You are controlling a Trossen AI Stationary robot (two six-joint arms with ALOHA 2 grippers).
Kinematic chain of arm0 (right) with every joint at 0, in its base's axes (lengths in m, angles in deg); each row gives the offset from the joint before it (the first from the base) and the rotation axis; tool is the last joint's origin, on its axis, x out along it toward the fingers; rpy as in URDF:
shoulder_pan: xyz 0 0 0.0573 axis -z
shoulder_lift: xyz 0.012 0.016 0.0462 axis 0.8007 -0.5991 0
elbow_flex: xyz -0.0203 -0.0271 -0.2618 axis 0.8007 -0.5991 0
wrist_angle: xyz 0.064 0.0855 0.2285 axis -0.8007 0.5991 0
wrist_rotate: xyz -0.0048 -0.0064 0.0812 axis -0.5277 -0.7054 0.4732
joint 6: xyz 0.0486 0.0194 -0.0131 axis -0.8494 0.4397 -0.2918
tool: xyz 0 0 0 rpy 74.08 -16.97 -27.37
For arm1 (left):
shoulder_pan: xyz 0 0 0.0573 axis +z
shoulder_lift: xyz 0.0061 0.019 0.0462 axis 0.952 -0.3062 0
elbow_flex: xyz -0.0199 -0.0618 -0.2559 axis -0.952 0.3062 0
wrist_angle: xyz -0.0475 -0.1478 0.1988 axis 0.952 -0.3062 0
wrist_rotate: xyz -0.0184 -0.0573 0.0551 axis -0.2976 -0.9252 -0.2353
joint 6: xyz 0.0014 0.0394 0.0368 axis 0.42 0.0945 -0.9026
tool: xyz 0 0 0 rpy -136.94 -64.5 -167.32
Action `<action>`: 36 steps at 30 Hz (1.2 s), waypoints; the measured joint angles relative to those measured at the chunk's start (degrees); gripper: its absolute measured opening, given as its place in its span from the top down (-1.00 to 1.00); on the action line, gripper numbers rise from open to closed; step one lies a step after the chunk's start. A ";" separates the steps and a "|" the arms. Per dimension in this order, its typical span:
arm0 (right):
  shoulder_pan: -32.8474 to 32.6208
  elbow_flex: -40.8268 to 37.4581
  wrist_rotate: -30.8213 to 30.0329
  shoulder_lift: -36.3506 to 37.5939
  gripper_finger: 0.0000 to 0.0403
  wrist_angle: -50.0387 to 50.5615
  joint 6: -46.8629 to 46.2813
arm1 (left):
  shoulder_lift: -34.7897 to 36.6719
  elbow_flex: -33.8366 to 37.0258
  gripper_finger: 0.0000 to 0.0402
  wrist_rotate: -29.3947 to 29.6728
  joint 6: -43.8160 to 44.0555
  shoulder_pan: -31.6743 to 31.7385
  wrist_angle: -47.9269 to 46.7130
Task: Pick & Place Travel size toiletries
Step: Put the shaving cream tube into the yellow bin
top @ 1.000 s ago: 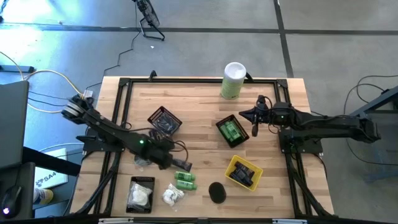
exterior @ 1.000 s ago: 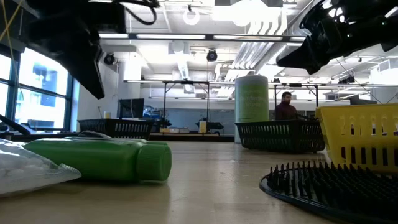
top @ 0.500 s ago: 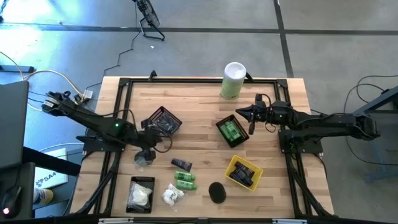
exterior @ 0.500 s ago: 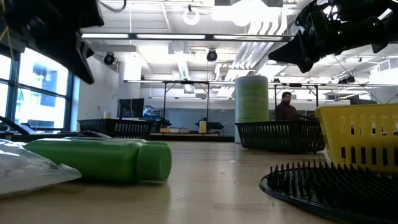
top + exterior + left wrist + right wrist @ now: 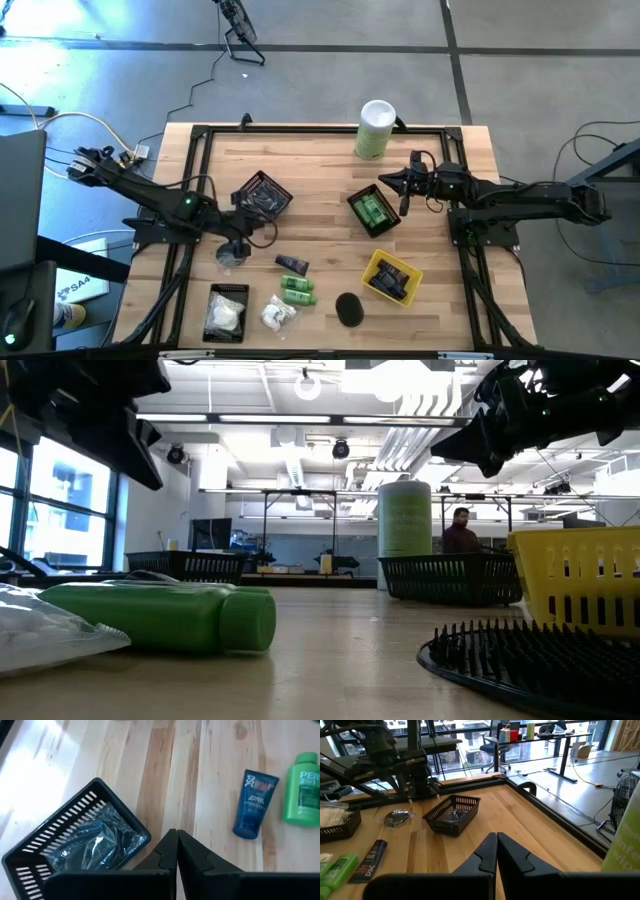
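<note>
Loose toiletries lie flat on the wood in the high view: a navy tube (image 5: 292,265), two green bottles (image 5: 297,291), a black disc (image 5: 348,308), a white packet (image 5: 277,316) and a clear crinkly packet (image 5: 231,256). My left gripper (image 5: 247,231) is shut and hovers just near of a black basket (image 5: 265,194) of crinkly packets. Its wrist view shows that basket (image 5: 75,845), the tube (image 5: 255,803) and a bottle (image 5: 305,787). My right gripper (image 5: 392,182) is shut above the table, at the far right corner of the basket with green bottles (image 5: 372,212).
A tall white-and-green canister (image 5: 375,128) stands at the far edge. A yellow basket (image 5: 392,277) holds dark items, and a black basket (image 5: 226,312) near the front holds white packets. Bare wood lies in the table's middle. A person (image 5: 460,532) is in the room behind.
My left gripper has drawn back from beside the navy tube, toward the table's left and far side, and now hangs just near of the black basket of crinkly packets. My right gripper has shifted slightly toward the table's left. The toiletries have stayed put.
</note>
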 joint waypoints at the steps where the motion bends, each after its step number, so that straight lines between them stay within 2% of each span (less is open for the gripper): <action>1: 0.00 0.00 0.00 0.00 0.98 -0.02 -0.02 | -0.35 0.00 0.95 0.07 -0.09 0.00 0.09; 4: 0.00 0.00 0.03 0.00 0.98 0.00 -0.11 | -0.64 0.00 0.80 0.22 -0.07 0.00 0.10; 14: 0.00 0.00 0.23 0.00 0.98 0.01 -0.15 | -0.67 0.00 0.09 1.34 -0.05 0.02 0.77; 19: 0.00 0.00 0.24 0.00 0.98 0.00 -0.15 | -0.70 0.00 -0.16 -0.66 -0.12 0.00 4.93; 23: 0.00 0.00 0.24 0.00 0.98 0.01 -0.15 | -0.70 0.00 -0.25 -1.65 -1.03 0.00 6.92; 29: 0.00 0.00 0.24 0.00 0.98 0.02 -0.15 | -1.23 -0.02 -0.27 -3.63 -0.71 0.00 7.61; 33: 0.00 0.00 0.24 0.00 0.98 0.02 -0.15 | -3.91 -0.02 -0.27 -8.19 -0.49 -0.02 9.41; 36: 0.00 0.00 0.24 0.00 0.98 0.04 -0.15 | -7.02 -0.02 -0.27 -9.25 -0.92 -0.02 11.09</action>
